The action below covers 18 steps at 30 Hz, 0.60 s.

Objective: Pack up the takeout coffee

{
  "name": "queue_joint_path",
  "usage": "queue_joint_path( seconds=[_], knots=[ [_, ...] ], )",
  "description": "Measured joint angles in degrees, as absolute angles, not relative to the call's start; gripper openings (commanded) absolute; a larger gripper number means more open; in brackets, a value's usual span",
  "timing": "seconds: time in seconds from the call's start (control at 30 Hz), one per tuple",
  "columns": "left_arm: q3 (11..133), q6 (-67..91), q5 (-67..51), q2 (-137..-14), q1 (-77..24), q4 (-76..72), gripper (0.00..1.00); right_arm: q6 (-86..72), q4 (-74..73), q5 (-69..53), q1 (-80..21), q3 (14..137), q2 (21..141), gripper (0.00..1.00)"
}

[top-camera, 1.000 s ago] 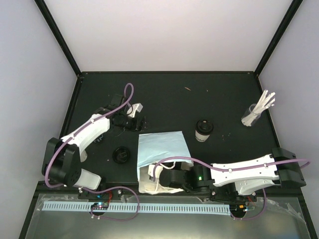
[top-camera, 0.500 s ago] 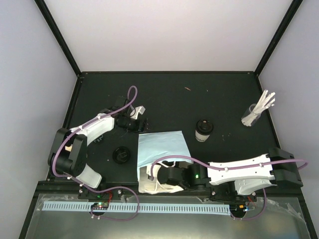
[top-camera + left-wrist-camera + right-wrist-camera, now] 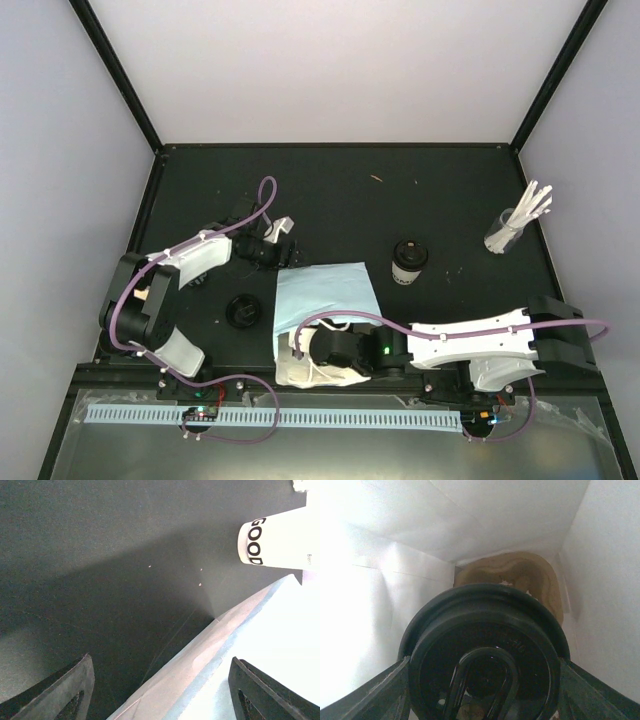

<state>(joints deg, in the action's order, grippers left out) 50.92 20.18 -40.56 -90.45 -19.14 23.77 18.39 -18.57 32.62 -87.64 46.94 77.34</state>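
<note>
A light-blue paper bag (image 3: pixel 328 300) lies flat mid-table, its mouth toward the arms. My right gripper (image 3: pixel 308 352) reaches into that mouth. In the right wrist view it (image 3: pixel 485 685) is shut on a cup's black lid (image 3: pixel 485 645) inside the white bag interior, and the brown pulp carrier (image 3: pixel 530 577) sits deeper in. My left gripper (image 3: pixel 282 240) is at the bag's far left corner, open, its fingers (image 3: pixel 260 690) straddling the bag's edge (image 3: pixel 200 665). A cream cup (image 3: pixel 408 262) stands right of the bag and shows again as the cup (image 3: pixel 275 542) in the left wrist view.
A loose black lid lies left of the bag. A clear glass of white sticks (image 3: pixel 515 225) is at the far right. The bag's white handles (image 3: pixel 300 375) lie near the front edge. Black rails border the table.
My left gripper has moved right to the bag's far corner, its jaws a little narrower. My right arm has pushed left, further into the bag mouth with the cup.
</note>
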Motion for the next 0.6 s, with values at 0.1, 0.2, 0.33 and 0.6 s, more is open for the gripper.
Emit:
queue_joint_path(
  seconds=[0.1, 0.2, 0.33, 0.6],
  knots=[
    [50.68, 20.38, -41.15, -90.45, -19.14, 23.49, 0.74, 19.18, -18.0, 32.62, -87.59, 47.27, 78.0, 0.58],
    [50.24, 20.6, -41.47, -90.45, -19.14, 23.05, 0.73, 19.68, -17.5, 32.56, -87.33, 47.79, 78.67, 0.57],
    [49.71, 20.82, -41.67, -90.41, -19.14, 22.57, 0.72, 20.58, -16.56, 32.45, -86.76, 48.23, 79.37, 0.57],
    [48.14, 21.41, -42.06, -89.6, -19.11, 22.13, 0.69, 21.61, -15.4, 32.38, -86.04, 49.69, 81.36, 0.57]
  ],
)
